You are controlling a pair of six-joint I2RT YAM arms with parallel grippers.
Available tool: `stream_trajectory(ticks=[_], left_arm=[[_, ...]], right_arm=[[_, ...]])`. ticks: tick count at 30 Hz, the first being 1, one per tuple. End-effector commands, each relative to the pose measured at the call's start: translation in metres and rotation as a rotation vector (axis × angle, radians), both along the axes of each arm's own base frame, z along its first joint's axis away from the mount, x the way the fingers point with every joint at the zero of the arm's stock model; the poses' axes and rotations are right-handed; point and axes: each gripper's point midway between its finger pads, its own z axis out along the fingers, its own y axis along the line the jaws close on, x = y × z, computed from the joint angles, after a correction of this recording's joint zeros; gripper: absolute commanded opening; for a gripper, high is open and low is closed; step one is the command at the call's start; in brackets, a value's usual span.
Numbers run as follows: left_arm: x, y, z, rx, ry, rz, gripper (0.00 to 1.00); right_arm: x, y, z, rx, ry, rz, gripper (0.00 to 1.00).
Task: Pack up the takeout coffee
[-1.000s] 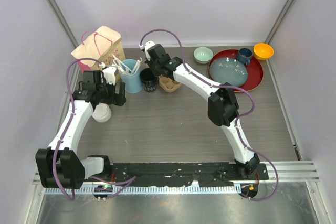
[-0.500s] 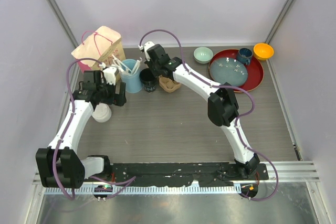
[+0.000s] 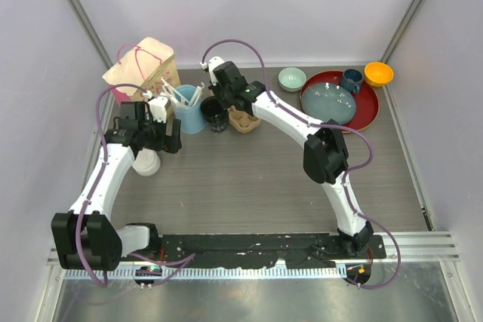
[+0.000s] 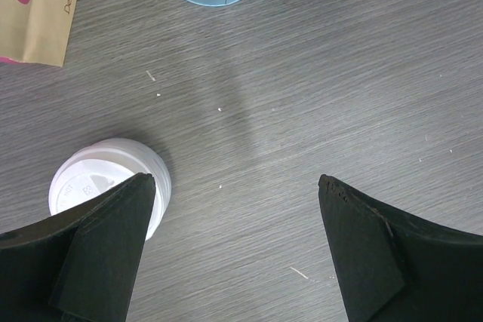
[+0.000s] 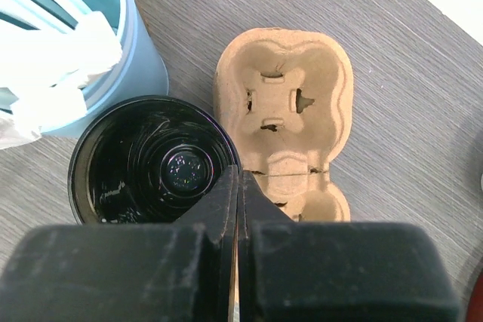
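Nothing is packed yet: the brown pulp cup carrier (image 5: pixel 283 111) is empty. The lidless black paper cup (image 5: pixel 143 167) stands just beside it, rim pinched (so it seems) by the closed right gripper (image 5: pixel 237 177). The left gripper (image 4: pixel 235 182) is held wide open, empty, above a round white plastic lid (image 4: pixel 94 179).

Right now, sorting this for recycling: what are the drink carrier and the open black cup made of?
The drink carrier looks like moulded paper pulp: matte tan, fibrous, soft rounded wells. The black cup is glossy inside, with ringed reflections: plastic or coated paper, I cannot tell which.
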Motion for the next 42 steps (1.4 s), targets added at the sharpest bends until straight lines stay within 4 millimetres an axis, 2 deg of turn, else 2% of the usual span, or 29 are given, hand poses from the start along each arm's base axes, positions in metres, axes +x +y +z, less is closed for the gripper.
stream_trajectory(ticks=[1, 17, 30, 34, 35, 36, 38, 40, 42], left_arm=[[0.007, -0.002, 0.02, -0.009, -0.047, -0.024, 0.94], [0.006, -0.003, 0.027, -0.009, -0.054, -0.036, 0.93], [0.004, -0.003, 0.03, -0.004, -0.056, -0.039, 0.93], [0.005, -0.004, 0.032, -0.014, -0.058, -0.037, 0.92], [0.005, -0.006, 0.034, -0.024, -0.057, -0.034, 0.88], [0.003, -0.008, 0.034, -0.038, -0.045, -0.04, 0.86], [-0.004, -0.03, 0.047, -0.131, -0.046, -0.134, 0.74], [-0.014, -0.053, 0.064, -0.191, -0.079, -0.274, 0.7], [-0.012, -0.066, 0.078, -0.163, -0.154, -0.364, 0.69]], right_arm=[[-0.001, 0.007, 0.07, 0.123, -0.114, 0.006, 0.01], [-0.004, 0.002, 0.106, 0.207, -0.136, -0.006, 0.01], [-0.002, -0.003, 0.111, 0.228, -0.134, -0.021, 0.01], [-0.001, -0.003, 0.103, 0.219, -0.121, -0.019, 0.01], [-0.001, -0.003, 0.101, 0.219, -0.116, -0.021, 0.01], [-0.001, -0.003, 0.099, 0.218, -0.113, -0.018, 0.01], [-0.001, -0.003, 0.099, 0.219, -0.112, -0.017, 0.01], [0.0, -0.005, 0.1, 0.221, -0.112, -0.018, 0.01], [0.0, -0.003, 0.101, 0.242, -0.101, -0.022, 0.01]])
